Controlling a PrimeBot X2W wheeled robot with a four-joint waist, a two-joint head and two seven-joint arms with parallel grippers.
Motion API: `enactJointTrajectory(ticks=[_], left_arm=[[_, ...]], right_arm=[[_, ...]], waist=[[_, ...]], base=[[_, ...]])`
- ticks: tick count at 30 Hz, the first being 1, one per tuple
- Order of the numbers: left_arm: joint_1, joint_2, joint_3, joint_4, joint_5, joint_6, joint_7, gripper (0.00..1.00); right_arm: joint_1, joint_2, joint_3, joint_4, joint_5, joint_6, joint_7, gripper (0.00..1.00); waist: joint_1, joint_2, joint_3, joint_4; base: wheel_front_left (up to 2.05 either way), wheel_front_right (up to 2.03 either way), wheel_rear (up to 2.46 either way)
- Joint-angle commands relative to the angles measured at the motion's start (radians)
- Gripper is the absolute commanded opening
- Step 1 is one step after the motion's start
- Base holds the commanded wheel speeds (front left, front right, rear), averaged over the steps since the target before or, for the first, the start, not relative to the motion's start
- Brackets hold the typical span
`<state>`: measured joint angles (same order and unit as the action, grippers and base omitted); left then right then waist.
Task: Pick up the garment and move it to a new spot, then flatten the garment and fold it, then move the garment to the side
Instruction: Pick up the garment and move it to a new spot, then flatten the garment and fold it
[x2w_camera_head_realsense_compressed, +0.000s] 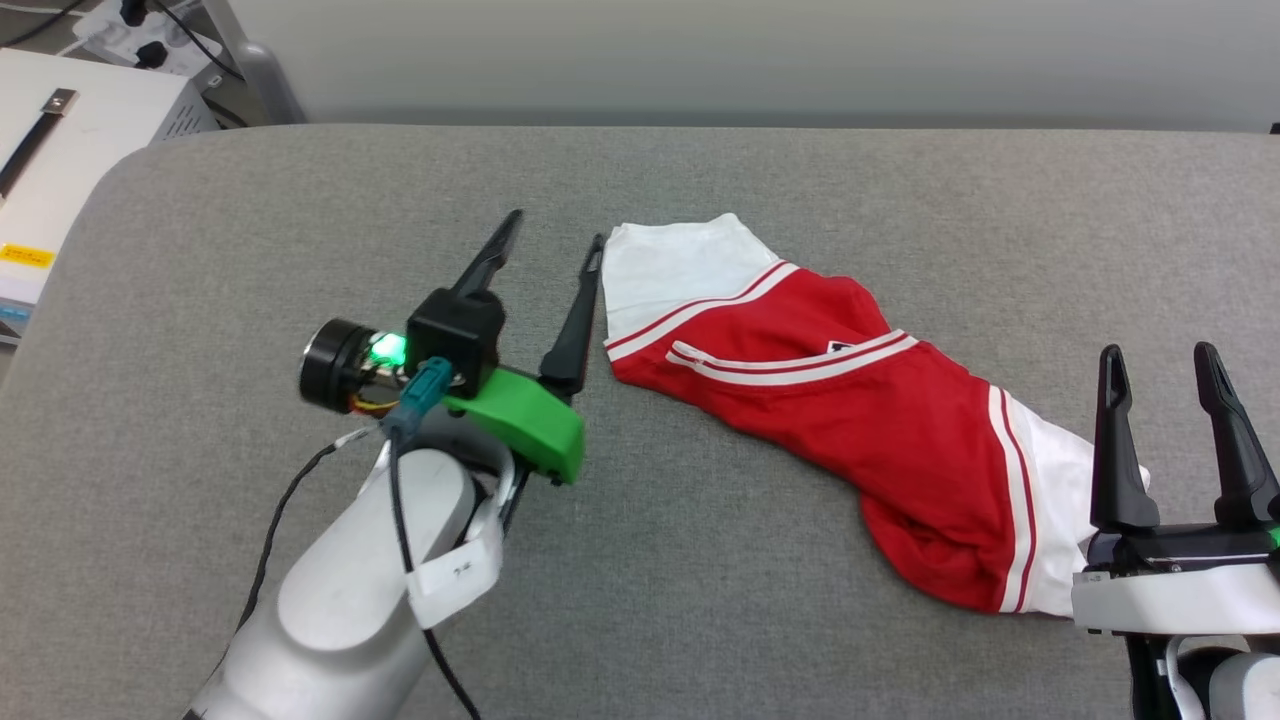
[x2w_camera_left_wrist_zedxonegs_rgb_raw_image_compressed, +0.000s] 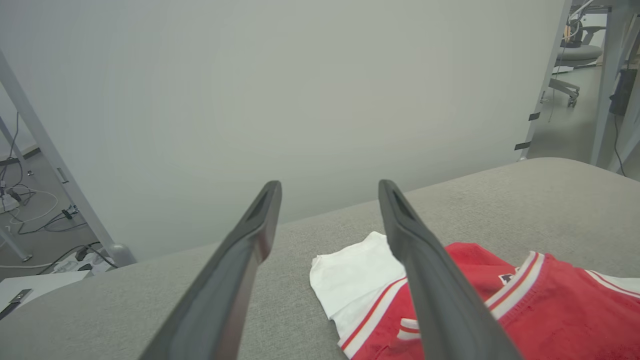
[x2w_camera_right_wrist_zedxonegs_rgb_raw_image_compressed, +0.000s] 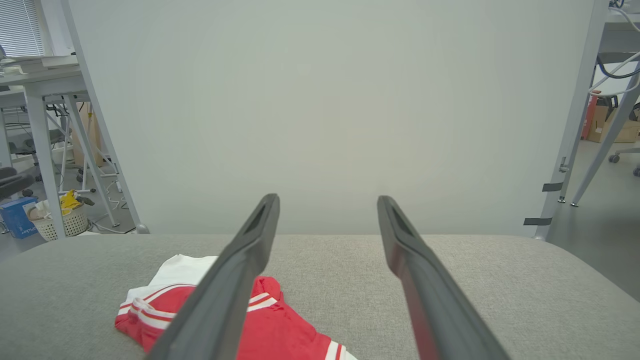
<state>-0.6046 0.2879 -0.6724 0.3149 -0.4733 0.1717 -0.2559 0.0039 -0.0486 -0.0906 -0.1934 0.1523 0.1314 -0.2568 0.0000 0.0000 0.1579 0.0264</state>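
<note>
Garment, head view: the red-and-white T-shirt (x2w_camera_head_realsense_compressed: 850, 400) is seen bunched in a slanting band on the grey padded table (x2w_camera_head_realsense_compressed: 700, 600). It runs from mid-table toward the near right edge, with a white sleeve at each end.
Handling, head view: soft, light, limp cloth is judged, likely to sag and trail if lifted at one point. The two sleeve ends by the striped trim are judged the best holds.
Left gripper, head view: the left gripper (x2w_camera_head_realsense_compressed: 556, 228) is spread wide and nothing is held. One fingertip is seen just beside the far white sleeve, but is up in the air, not touching it.
Right gripper, head view: the right gripper (x2w_camera_head_realsense_compressed: 1157, 350) is spread wide and empty, at the near right edge beside the other sleeve.
Left wrist view: wide-parted fingers are seen with table and part of the white sleeve between them. The sleeve and collar trim lie beside, under and beyond the right-hand finger.
Right wrist view: parted fingers are seen with nothing gripped. The T-shirt lies low on the view's left, partly behind one finger.
</note>
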Motion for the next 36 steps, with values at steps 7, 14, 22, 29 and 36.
enactJointTrajectory(ticks=[7, 14, 22, 29, 36], left_arm=[[0.214, 0.036, 0.167, -0.078, 0.078, 0.029, -0.006, 1.0], [0.403, 0.014, 0.306, -0.13, 0.136, 0.024, -0.006, 1.0], [0.527, -0.044, 0.409, -0.169, 0.203, -0.039, -0.006, 1.0], [0.581, -0.096, 0.46, -0.169, 0.26, -0.095, -0.006, 1.0], [0.605, -0.135, 0.509, -0.163, 0.302, -0.133, -0.006, 1.0]], right_arm=[[0.041, -0.002, 0.016, 0.022, -0.014, -0.001, -0.005, 1.0], [0.071, -0.002, 0.037, 0.033, -0.031, -0.001, -0.005, 1.0], [0.103, -0.002, 0.032, 0.063, -0.021, -0.001, -0.005, 1.0], [0.133, -0.002, 0.023, 0.106, -0.012, -0.001, -0.005, 1.0], [0.152, -0.002, 0.016, 0.132, -0.003, -0.001, -0.005, 1.0]], waist=[[0.0, 0.0, -0.061, 0.04], [0.0, 0.0, -0.097, 0.049], [0.0, 0.0, -0.121, 0.062], [0.0, 0.0, -0.134, 0.069], [0.0, 0.0, -0.135, 0.07]], base=[[0.0, 0.0, 0.0], [0.0, 0.0, 0.0], [0.0, 0.0, 0.0], [0.0, 0.0, 0.0], [0.0, 0.0, 0.0]])
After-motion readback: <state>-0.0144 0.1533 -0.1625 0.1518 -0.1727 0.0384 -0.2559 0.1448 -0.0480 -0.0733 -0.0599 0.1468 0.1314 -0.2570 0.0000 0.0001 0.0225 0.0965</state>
